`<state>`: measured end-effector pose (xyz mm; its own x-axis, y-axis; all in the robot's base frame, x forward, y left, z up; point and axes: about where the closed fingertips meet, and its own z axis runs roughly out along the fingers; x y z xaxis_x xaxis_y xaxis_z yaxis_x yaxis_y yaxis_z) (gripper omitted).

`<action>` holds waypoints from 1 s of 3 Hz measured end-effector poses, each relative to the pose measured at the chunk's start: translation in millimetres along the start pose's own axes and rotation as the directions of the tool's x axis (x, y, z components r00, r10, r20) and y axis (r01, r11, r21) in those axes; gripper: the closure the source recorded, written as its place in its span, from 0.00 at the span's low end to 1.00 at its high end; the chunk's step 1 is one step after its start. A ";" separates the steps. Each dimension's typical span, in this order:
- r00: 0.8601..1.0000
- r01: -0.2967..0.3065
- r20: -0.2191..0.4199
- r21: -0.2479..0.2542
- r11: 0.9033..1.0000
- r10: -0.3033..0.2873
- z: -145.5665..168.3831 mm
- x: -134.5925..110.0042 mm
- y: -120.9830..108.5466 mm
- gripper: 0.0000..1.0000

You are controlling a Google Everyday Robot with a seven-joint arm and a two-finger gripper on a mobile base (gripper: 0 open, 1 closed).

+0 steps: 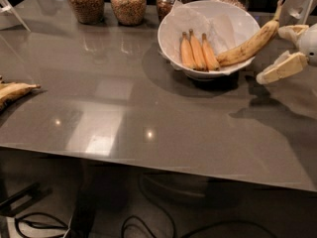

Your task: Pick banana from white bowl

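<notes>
The long speckled yellow banana (246, 46) lies across the right rim of the white bowl (171, 36), with its dark stem end sticking up and out to the right. The bowl is lined with white paper and also holds three short orange bananas (197, 52). My gripper (271, 54) is at the right edge of the view, just right of the bowl. It is open. Its upper finger (291, 31) is close beside the banana's stem end and its lower finger (280, 68) is below the banana, off the bowl's rim.
Several glass jars of brown grains (128, 3) stand in a row behind the bowl. A browned banana bunch (14, 90) lies at the left edge of the grey table (124, 113). A white stand (11, 10) is at the far left corner. Cables lie on the floor below.
</notes>
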<state>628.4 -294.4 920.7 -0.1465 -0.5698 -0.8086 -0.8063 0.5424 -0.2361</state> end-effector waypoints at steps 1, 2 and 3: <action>0.991 -0.071 0.117 0.014 0.997 0.069 6.9 -3.3 -15.2 0.00; 0.969 -0.116 0.221 0.005 0.993 0.112 13.1 -16.3 -25.0 0.00; 0.944 -0.135 0.303 -0.013 0.991 0.132 16.6 -32.7 -30.0 0.00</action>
<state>666.9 -281.8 945.3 -0.0715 -0.2792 -0.9576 -0.7868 0.6058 -0.1179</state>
